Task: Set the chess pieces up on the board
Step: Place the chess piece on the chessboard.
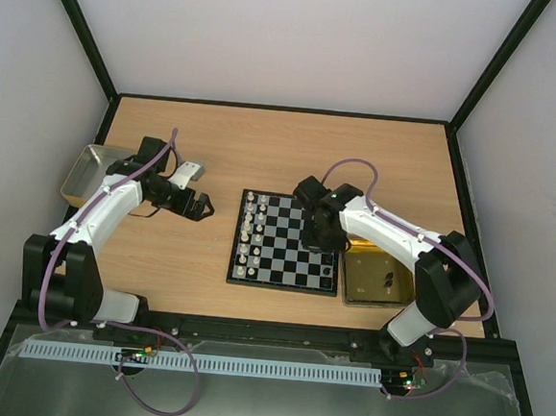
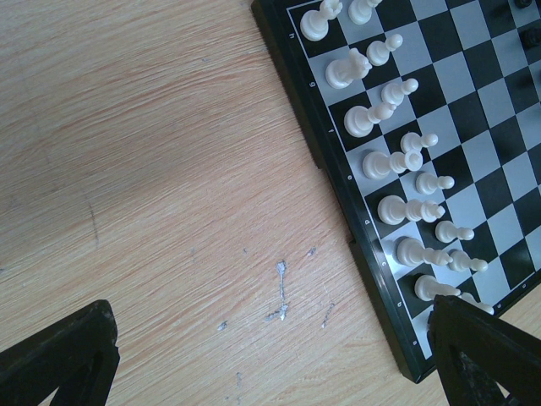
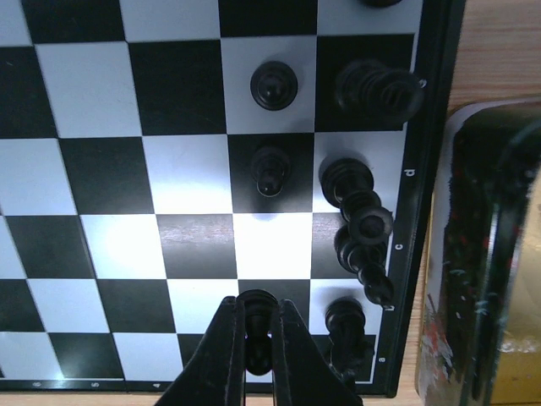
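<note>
The board (image 1: pixel 285 242) lies mid-table. White pieces (image 1: pixel 248 233) stand in two columns on its left side; they also show in the left wrist view (image 2: pixel 397 161). Several black pieces (image 3: pixel 359 220) stand along the right edge. My right gripper (image 1: pixel 316 236) hangs over the board's right side, shut above a black pawn (image 3: pixel 258 330) on a square in the second column from the right edge. My left gripper (image 1: pixel 199 205) is open and empty over bare wood left of the board (image 2: pixel 338 169); its fingertips (image 2: pixel 59 355) frame the wrist view's bottom corners.
A gold tin (image 1: pixel 381 274) lies against the board's right side, under my right arm; it shows in the right wrist view (image 3: pixel 486 254). A silver metal tray (image 1: pixel 90 172) sits at the far left. Bare wood lies beyond the board.
</note>
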`<action>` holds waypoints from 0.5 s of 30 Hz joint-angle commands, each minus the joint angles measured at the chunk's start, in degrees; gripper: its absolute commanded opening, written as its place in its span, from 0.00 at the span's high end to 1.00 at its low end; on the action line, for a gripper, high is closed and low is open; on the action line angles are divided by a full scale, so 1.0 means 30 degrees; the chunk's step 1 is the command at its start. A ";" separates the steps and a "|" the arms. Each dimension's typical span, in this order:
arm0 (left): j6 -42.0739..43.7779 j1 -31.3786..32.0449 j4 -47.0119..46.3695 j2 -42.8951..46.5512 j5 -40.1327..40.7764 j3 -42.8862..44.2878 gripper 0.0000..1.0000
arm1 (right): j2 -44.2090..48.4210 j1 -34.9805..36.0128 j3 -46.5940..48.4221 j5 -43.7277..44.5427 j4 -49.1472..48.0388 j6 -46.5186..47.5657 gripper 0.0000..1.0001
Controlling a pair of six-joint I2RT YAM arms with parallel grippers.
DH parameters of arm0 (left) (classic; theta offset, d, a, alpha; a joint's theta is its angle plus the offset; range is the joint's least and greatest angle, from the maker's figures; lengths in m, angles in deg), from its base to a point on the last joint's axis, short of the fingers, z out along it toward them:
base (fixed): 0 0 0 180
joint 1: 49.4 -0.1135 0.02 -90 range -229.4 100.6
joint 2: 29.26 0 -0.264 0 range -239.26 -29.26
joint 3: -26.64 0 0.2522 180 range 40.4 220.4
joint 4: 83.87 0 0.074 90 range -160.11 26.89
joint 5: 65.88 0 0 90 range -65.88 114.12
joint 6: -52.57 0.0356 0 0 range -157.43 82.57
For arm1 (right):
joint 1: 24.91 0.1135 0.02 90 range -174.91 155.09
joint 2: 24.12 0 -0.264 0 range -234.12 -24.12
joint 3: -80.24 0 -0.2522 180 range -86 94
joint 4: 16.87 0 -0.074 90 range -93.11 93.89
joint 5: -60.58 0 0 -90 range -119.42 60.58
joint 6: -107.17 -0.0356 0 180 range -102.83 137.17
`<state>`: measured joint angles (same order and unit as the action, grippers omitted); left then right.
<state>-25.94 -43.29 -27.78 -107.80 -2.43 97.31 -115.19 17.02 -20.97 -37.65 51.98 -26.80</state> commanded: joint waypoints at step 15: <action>-0.0020 0.0190 0.0159 -0.0094 -0.0142 -0.0101 0.01 | -0.1428 -0.0019 -0.0979 -0.0189 -0.1357 0.0262 0.94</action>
<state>-25.96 -42.92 -27.78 -107.85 -2.43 97.31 -118.90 17.02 -22.89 -39.38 48.44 -26.05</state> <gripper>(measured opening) 0.993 0.049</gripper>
